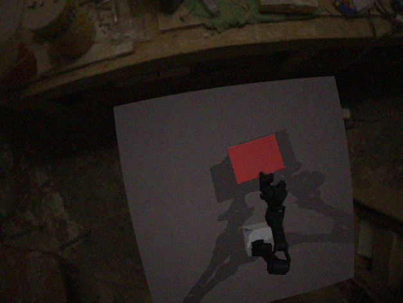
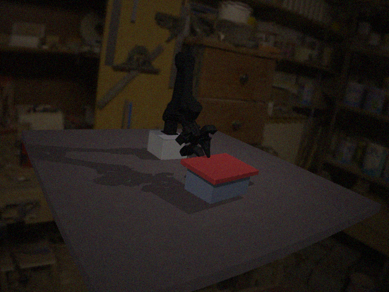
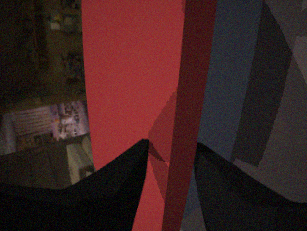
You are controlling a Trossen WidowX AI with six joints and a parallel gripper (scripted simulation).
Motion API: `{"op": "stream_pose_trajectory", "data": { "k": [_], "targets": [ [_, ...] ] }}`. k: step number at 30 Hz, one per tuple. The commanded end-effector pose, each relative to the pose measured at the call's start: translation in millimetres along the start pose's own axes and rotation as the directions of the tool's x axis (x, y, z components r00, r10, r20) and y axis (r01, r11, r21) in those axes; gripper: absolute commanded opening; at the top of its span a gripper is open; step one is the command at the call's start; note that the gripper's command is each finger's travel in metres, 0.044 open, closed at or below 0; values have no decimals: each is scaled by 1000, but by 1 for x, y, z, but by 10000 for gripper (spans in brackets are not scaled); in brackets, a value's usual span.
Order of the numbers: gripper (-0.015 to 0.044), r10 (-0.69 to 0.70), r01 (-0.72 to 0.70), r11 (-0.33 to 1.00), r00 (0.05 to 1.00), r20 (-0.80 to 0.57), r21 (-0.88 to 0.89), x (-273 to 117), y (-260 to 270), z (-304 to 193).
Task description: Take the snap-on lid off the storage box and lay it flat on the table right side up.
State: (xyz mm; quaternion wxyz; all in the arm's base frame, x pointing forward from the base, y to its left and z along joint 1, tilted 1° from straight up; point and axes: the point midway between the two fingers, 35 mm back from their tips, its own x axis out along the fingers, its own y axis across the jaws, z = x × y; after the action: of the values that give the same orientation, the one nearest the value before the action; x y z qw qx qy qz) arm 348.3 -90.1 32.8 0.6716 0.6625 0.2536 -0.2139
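The red lid (image 1: 253, 158) (image 2: 220, 166) (image 3: 132, 73) lies right side up over the blue storage box (image 2: 217, 191) (image 3: 230, 73). A thin dark band shows between lid and box in the exterior view; I cannot tell if the lid is still snapped on. My gripper (image 1: 262, 176) (image 2: 208, 155) (image 3: 170, 147) is shut on the lid's rim, on the side facing the arm's base. One finger is over the lid's top and the other is under the rim. The lower fingertip is hidden in the top and exterior views. The box stands on the table.
The white base block (image 1: 257, 229) (image 2: 156, 146) of the arm stands behind the gripper on the grey table (image 1: 169, 146) (image 2: 141, 232). Shadows of the arm and box fall across the table. Its edges show in the top and exterior views.
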Motion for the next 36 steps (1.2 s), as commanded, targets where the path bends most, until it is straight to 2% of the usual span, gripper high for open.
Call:
{"op": "stream_pose_trajectory", "data": {
  "k": [1, 36],
  "targets": [
    [0, 5, -5, 1000, 1000, 0, -3, -2, 2, 0],
    [0, 2, -2, 1000, 1000, 0, 1, -2, 5, 1]
  ]
}}
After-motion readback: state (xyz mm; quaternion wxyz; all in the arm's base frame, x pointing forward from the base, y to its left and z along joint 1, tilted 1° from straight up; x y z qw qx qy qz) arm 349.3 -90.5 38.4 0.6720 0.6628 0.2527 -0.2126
